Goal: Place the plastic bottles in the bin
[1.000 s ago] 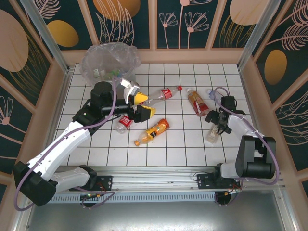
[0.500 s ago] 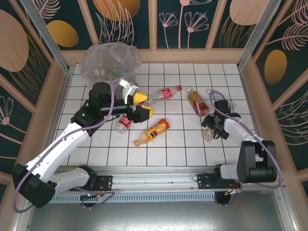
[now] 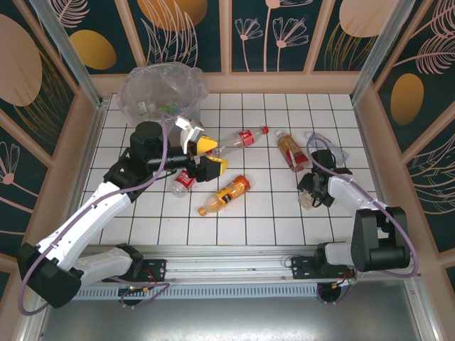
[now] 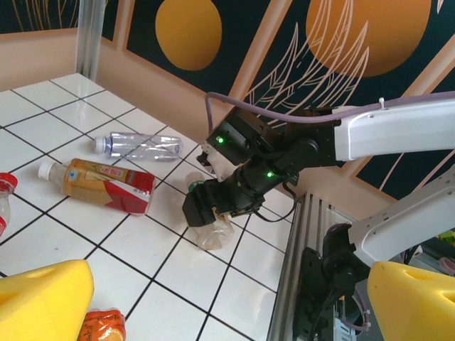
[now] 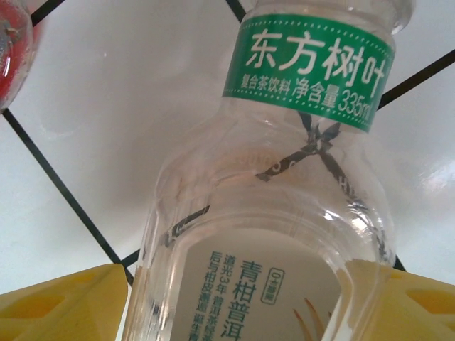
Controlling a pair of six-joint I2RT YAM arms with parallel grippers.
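- Right claw [image 3: 313, 190] sits low at the right of the top view, its yellow fingers [image 5: 64, 302] on either side of a green-label bottle [image 5: 284, 213] lying on the worktop [image 3: 284, 227]. They look to be touching its sides, but I cannot tell whether they really pinch it.
- Left claw [image 3: 210, 155] hangs wide and holds nothing, left of centre in the top view, just below the bin [image 3: 160, 92] in the upper left.
- Risk: the bottle is round, thin and slick, so a light or off-centre pinch could let it squirt out or roll away, while a hard 1 could crush it.
- Risk: the bin is well apart from this bottle, across the whole worktop, and the left arm stands between them. A straight carry could clip that arm, or drop the bottle short of the rim.
- Risk: a red thing [image 5: 11, 50] lies close by and could be nudged on the lift.
- Count: 6 bottles on the worktop: the green-label 1, a clear bottle [image 4: 142, 147], a tea bottle [image 4: 99, 186], a red-label bottle [image 3: 242, 137], an orange bottle [image 3: 227, 193] and a red-cap bottle [image 3: 184, 180].
- Count: 1 bin, with some bottles inside, too blurred by its bag to number; 2 claws.
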